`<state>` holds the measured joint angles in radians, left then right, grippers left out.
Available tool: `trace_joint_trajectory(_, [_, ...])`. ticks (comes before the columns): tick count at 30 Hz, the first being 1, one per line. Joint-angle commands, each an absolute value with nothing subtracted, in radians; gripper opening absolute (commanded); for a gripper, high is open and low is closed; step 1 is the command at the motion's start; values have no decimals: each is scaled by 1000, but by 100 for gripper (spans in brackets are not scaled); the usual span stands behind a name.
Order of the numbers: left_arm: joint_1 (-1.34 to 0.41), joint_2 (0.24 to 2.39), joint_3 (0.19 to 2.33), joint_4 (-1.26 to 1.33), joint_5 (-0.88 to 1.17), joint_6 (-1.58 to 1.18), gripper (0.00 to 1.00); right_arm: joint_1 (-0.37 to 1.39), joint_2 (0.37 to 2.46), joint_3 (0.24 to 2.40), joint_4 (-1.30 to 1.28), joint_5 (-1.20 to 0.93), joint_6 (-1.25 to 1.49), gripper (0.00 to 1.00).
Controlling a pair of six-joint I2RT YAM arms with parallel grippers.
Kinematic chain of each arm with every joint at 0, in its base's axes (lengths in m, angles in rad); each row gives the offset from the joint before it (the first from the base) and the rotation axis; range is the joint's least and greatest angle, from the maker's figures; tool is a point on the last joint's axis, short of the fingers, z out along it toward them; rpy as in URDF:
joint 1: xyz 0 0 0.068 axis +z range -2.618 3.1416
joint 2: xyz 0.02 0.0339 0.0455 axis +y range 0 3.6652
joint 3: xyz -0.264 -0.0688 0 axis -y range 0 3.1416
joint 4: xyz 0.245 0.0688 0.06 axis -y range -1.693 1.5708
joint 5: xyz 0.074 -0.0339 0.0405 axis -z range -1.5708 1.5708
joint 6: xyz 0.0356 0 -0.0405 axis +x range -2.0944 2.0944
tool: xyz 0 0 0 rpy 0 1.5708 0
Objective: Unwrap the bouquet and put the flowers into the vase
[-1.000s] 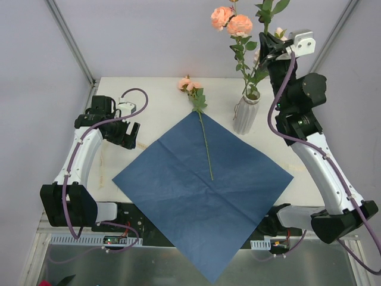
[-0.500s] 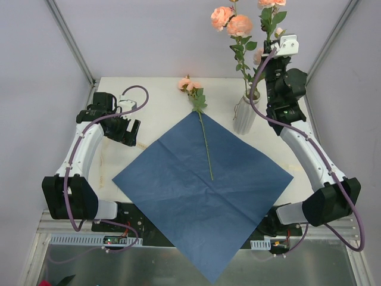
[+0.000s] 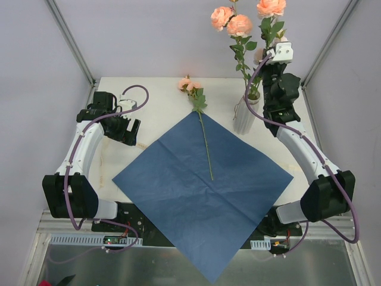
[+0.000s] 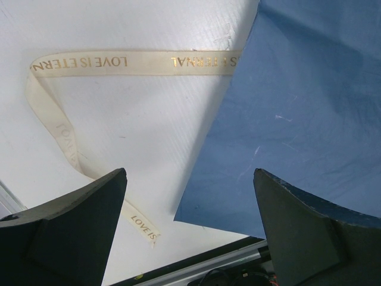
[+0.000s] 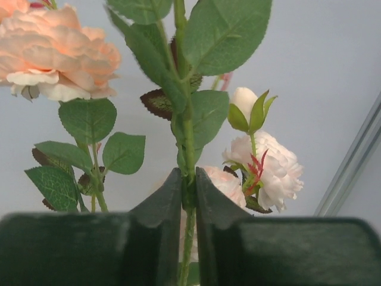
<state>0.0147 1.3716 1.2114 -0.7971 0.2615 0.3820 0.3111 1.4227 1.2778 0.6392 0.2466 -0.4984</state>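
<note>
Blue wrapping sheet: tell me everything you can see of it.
The blue paper sheet is dark, matte and square, spread flat with faint fold creases and turned like a diamond. Its near corner overhangs the table edge between the arm bases. One long rose stem lies on its far half, with the flower head past the far corner. In the left wrist view a cream ribbon meets its edge; whether it runs underneath cannot be told.

The whole table (image 3: 149, 86) and both arms are taken in from above and behind the bases by the top view. The left wrist view is aimed down, close, past the left claw (image 4: 189, 179) onto blue paper (image 4: 297, 107) and ribbon (image 4: 137, 61) ahead of it. The right wrist view is held very close on the flower stem (image 5: 186, 131) between the fingers of the right claw (image 5: 189, 176). Paper and stem are shared with the top view.
</note>
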Motion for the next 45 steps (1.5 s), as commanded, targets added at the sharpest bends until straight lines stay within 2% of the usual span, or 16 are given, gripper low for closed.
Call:
trace_joint_trajectory(1, [20,1351,1243,-801,279,391,87,321,1381,1259,657,262,-465,30])
trace_joint_trajectory(2, [21,1347,1241,-801,276,396,87,328,1367,1243,646,296,-462,49])
trace_joint_trajectory(3, [21,1344,1236,-802,275,396,87,348,1330,1226,647,308,-462,60])
trace_joint_trajectory(5, [21,1335,1227,-802,275,399,87,362,1289,1172,647,313,-454,70])
trace_joint_trajectory(12, [23,1338,1210,-802,290,393,87,468,1160,1150,528,295,-471,72])
trace_joint_trajectory(19, [21,1344,1201,-799,293,391,87,563,1236,1193,280,250,-370,71])
trace_joint_trajectory(23, [23,1339,1186,-795,290,391,87,607,1435,1297,82,196,-301,71])
trace_joint_trajectory(27, [21,1339,1181,-792,284,391,87,618,1647,1503,-138,134,-230,71])
trace_joint_trajectory(30, [21,1338,1174,-792,296,396,87,624,1804,1653,-323,118,-199,67])
trace_joint_trajectory(40, [21,1367,1186,-781,288,377,87,621,2158,1908,-442,143,-170,66])
trace_joint_trajectory(45, [21,1365,1177,-776,288,380,87,614,2258,1993,-512,132,-161,62])
